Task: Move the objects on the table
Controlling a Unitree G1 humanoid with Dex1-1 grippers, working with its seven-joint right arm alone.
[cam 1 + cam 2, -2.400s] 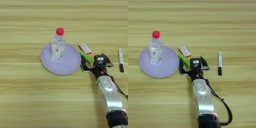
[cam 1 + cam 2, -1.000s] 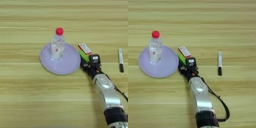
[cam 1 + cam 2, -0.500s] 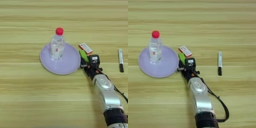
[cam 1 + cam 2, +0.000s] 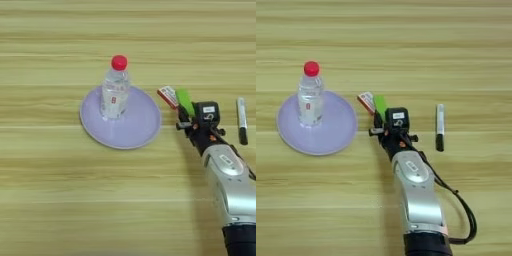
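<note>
Light-yellow streaky wood fills both views: the table (image 4: 60,200), with nothing of the room seen beyond it. A round lilac plate (image 4: 137,131) lies left of centre, and a clear bottle (image 4: 115,92) with a red cap is stood upright near its middle. Just right of the plate, a flat red-and-white box (image 4: 167,96) lies angled, with a green block (image 4: 185,102) held up over its right side. The gripper (image 4: 186,119) is set at the block's near end; it is grasping the block. A marker (image 4: 440,127) lies well right, apart from the rest.
</note>
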